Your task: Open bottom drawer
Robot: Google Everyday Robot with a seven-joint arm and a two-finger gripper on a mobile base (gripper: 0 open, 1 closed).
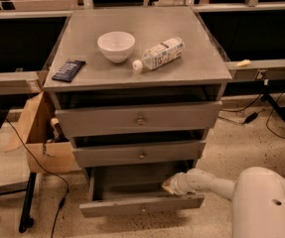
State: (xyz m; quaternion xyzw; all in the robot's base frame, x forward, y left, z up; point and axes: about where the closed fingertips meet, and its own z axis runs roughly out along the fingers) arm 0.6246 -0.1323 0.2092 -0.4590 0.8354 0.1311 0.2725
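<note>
The grey cabinet has three drawers. The bottom drawer (142,205) is pulled out well past the two above it, and its inside shows empty; its small knob sits at the middle of the front. The middle drawer (141,153) and the top drawer (139,119) each stick out a little. My gripper (170,185) is at the end of the white arm coming in from the lower right. It is just above the back of the bottom drawer's front panel, right of centre, inside the open drawer.
On the cabinet top (201,68) stand a white bowl (116,45), a plastic bottle (159,54) lying on its side, and a dark packet (68,70). An open cardboard box (35,133) sits left of the cabinet, with a cable on the floor. Cables and a stand leg lie at the right.
</note>
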